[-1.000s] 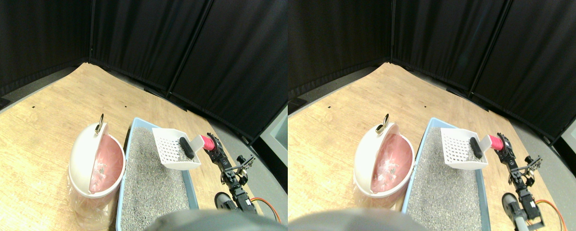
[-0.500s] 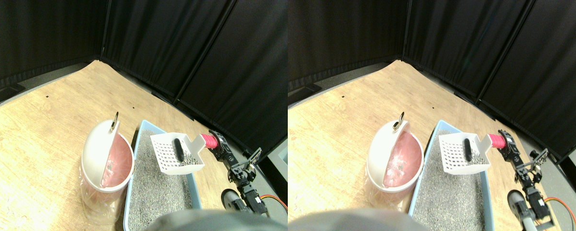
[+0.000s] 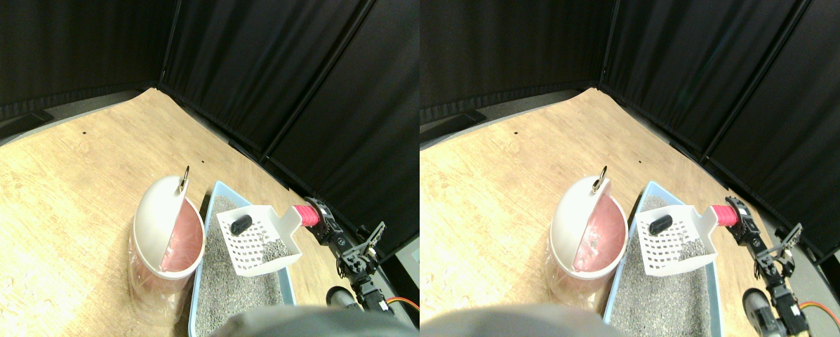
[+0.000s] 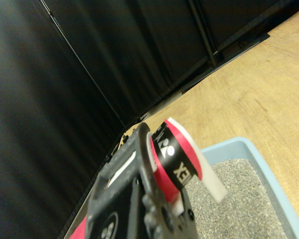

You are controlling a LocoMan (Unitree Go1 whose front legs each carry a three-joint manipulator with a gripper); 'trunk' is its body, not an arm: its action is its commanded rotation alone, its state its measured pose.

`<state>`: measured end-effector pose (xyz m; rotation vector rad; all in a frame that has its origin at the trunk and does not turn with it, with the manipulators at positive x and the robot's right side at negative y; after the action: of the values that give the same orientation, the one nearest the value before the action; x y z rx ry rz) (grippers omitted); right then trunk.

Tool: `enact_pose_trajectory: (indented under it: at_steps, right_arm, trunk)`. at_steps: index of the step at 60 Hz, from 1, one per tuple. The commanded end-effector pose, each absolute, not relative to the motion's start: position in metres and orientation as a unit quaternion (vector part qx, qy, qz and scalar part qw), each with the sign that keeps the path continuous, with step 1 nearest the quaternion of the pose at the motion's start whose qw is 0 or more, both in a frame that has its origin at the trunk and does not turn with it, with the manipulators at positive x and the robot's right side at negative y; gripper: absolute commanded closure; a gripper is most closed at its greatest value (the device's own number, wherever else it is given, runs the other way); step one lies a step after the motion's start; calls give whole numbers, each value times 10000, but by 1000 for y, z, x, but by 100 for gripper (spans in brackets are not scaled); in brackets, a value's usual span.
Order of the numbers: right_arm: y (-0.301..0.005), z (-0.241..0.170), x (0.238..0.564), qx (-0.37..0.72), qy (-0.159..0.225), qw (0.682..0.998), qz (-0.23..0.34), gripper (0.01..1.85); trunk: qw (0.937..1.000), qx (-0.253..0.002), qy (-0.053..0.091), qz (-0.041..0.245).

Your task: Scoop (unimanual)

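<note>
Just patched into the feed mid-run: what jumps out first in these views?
The white slotted scoop, raised over the blue litter tray, carries a dark lump and some grey litter. Its pink-wrapped handle leads to the right gripper at the tray's right. Left of the tray stands a white, pink-lined bin, lid swung open.

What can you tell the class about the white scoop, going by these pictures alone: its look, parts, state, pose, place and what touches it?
The white scoop looks like plastic: a walled pan with a slotted floor and a handle wrapped in pink tape. The right gripper grips that handle. The scoop is lifted over the blue litter tray, beside the lined bin, tilted. It carries a dark oblong lump near its front edge and some grey litter in a rear corner.
</note>
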<state>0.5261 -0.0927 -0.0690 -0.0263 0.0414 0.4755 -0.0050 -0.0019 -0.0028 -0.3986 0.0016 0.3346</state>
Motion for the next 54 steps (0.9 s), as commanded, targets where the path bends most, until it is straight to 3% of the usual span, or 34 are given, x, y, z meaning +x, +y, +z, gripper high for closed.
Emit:
enact_pose_trajectory:
  at_steps: [1,13,24,54]
  right_arm:
    - [-86,-58,522,-58,49,9704,2413,180]
    - [-71,-61,522,-185,89,9605,2776,180]
    - [-62,-60,519,-401,202,9611,2723,180]
    - [-45,-68,531,-1386,280,9447,2958,180]
  trunk:
    - [9589,-2178,96,1814]
    - [9536,-2302,103,1937]
    - [9503,-2388,107,1994]
    - [9468,-2494,154,2027]
